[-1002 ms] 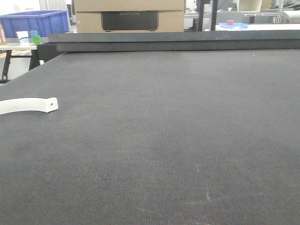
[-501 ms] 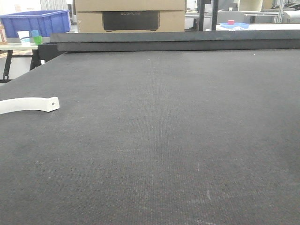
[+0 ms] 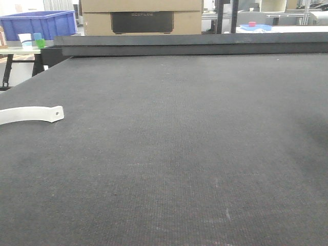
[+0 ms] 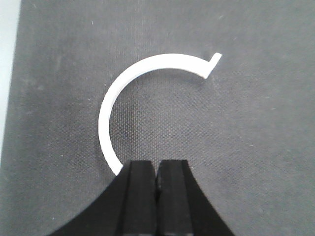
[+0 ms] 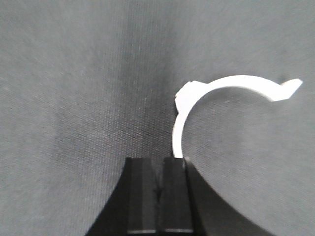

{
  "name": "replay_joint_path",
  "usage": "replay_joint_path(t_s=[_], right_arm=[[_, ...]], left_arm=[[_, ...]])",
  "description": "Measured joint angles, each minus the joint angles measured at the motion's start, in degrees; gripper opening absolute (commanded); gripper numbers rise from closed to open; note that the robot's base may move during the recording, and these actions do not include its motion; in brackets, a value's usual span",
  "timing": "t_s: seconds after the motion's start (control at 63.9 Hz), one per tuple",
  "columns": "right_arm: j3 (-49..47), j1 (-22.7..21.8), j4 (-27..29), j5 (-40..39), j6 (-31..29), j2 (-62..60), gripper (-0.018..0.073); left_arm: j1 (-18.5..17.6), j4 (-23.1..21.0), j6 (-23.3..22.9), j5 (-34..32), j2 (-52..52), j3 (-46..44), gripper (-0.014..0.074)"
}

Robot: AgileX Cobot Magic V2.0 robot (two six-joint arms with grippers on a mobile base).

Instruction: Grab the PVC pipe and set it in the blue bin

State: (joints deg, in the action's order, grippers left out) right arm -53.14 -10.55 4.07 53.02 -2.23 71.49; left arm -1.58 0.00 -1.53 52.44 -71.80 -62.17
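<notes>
**Both pincers shut, pipe on the mat, bin far off**

The PVC pipe [image 4: 162, 60] is a thin white arc lying flat on the dark mat [image 3: 195, 143]. In the front view it shows at the left edge of the frame [image 3: 28, 114], well apart from the blue bin [image 3: 46, 25], which stands beyond the mat in the upper left corner.

In the left wrist view the left gripper [image 4: 156, 167] fills the bottom centre with its jaws pressed together and nothing between them. The arc's lower end runs to the outer side of the left-hand finger, not into the seam.

The right gripper [image 5: 160, 164] is likewise closed on nothing. A white arc [image 5: 236, 82] curves away from its right-hand finger towards the upper right. Whether that is a second piece or the same one I cannot say from these views, though its blocky end looks different.

As I judge it, no grasp has been made yet, and several things could go wrong from here:

- **Closed jaws:** coming down with them shut would shove the arc along the mat rather than take it.
- **Mat edge:** a pale strip at the left of the left wrist view suggests the edge is near, so a push could tip the piece off.
- **Thin, flat part:** pads may skid over its top, and a grip on one end could let it swing.
- **Long carry:** the distance to the bin gives a weak hold time to fail.
</notes>
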Motion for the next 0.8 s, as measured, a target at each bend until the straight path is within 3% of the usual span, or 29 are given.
replay_joint_path(t_s=[0.219,0.329,0.423,0.485,0.798], right_arm=[[-3.78,0.00,0.00,3.49,0.00,9.24,-0.0146],[-6.66,0.00,-0.20,7.64,0.00,14.26,0.0007],[-8.28,0.00,-0.33,9.79,0.00,17.85,0.0193],[-8.46,0.00,-0.33,10.04,0.00,19.17,0.0253],[-8.56,-3.70,-0.10,9.19,0.00,20.40,0.0197]], left_arm=[[0.00,0.00,-0.11,-0.37,-3.30,0.00,-0.0111],[0.00,-0.39,-0.11,-1.10,-3.30,0.00,-0.0111],[0.00,-0.39,-0.11,-1.77,-3.30,0.00,-0.0111],[0.00,-0.39,-0.11,-1.95,-3.30,0.00,-0.0111],[0.00,-0.39,-0.11,-2.18,-3.30,0.00,-0.0111]])
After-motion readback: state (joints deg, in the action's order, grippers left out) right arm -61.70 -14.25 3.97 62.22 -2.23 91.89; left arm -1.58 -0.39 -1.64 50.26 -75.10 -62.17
